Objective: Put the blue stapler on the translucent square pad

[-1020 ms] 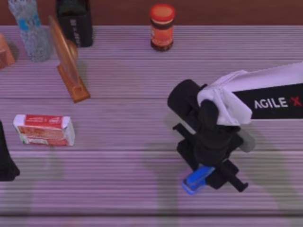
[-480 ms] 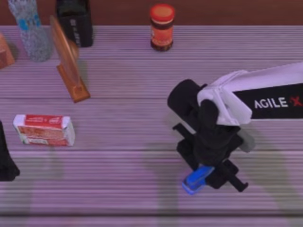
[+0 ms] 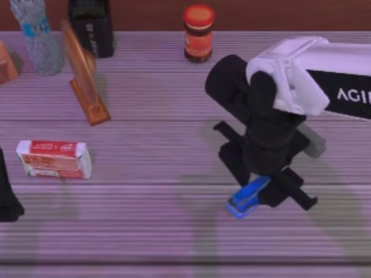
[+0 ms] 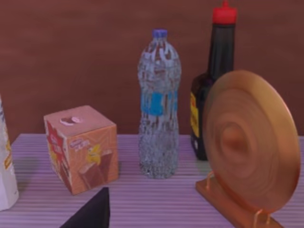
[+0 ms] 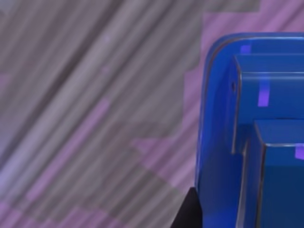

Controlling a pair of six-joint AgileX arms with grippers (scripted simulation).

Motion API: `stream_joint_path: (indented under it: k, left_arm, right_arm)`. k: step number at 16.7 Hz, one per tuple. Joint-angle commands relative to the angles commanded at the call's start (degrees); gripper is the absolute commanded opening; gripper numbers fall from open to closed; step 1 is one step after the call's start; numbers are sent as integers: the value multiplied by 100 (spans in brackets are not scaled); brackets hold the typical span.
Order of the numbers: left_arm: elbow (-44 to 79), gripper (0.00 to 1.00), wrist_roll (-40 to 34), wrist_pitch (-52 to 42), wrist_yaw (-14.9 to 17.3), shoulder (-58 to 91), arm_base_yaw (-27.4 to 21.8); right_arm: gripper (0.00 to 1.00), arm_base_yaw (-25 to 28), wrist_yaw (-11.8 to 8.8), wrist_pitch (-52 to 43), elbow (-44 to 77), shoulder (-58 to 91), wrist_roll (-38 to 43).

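Note:
The blue stapler hangs slanted in my right gripper, which is shut on its far end, over the front middle-right of the table. In the right wrist view the stapler fills the picture's edge, with one dark fingertip against its side. A faint greyish patch just left of the stapler looks like the translucent square pad; its edges are hard to make out. My left gripper is parked at the table's left edge.
A red-white box lies at the left. At the back stand a wooden disc on a stand, a grey bottle, a dark bottle, an orange jar and a carton.
My right arm has drawn back from the front edge and risen, carrying the blue stapler with it away from the front edge. The left arm has not moved.

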Motion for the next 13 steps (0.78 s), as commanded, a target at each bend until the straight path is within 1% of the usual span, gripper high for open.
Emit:
stream_joint_path:
  k: [3,8,10,13]
  left_arm:
    - [0,100,0,0,0,0,0]
    - [0,100,0,0,0,0,0]
    - [0,100,0,0,0,0,0]
    - [0,100,0,0,0,0,0]
  right_arm:
    - [0,7,-1,-292,195,-194,-39]
    - [0,-18,-1,-288,210,-157,-81]
    - [0,-29,1,-350,353,-69,-356]
    - [0,-81,4,-528,754,174,-1175]
